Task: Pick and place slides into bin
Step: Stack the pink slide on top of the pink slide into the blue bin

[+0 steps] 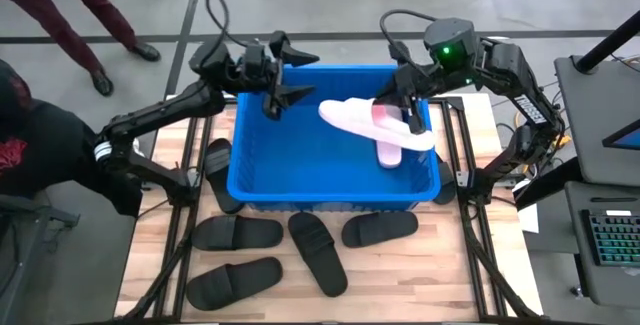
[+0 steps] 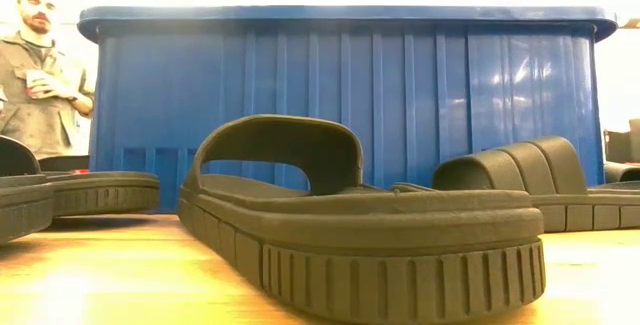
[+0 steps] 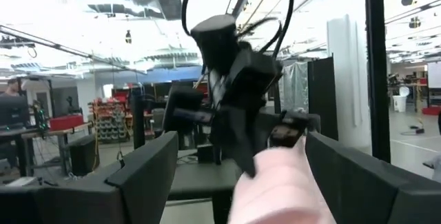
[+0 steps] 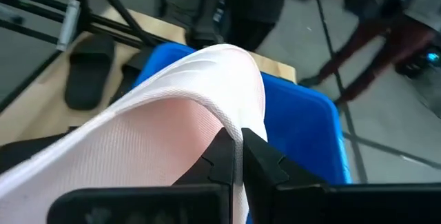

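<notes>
A blue bin is seen on the wooden bench, towards its far side. The right gripper is held above the bin's far right part, its fingers pressed together on the strap of a pink slide; the slide is carried in the air over the bin, one end pointing towards the bin's middle. A second pink slide is seen just beneath it, inside the bin by the right wall; whether the two touch cannot be told.

The left gripper is placed over the bin's far left corner, its fingers spread wide and nothing held between them. In the left wrist view the right arm and the pink slide's end are seen ahead of it.

Six black slides are laid on the bench outside the bin. One is beside the bin's left wall. Three more are in front of the near wall: one to the left, one in the middle set at a slant, one to the right. A further one is nearer the bench's front edge, and another is partly hidden by the bin's right wall, making six black in all.

A person is seen standing beyond the bench in the low view.
</notes>
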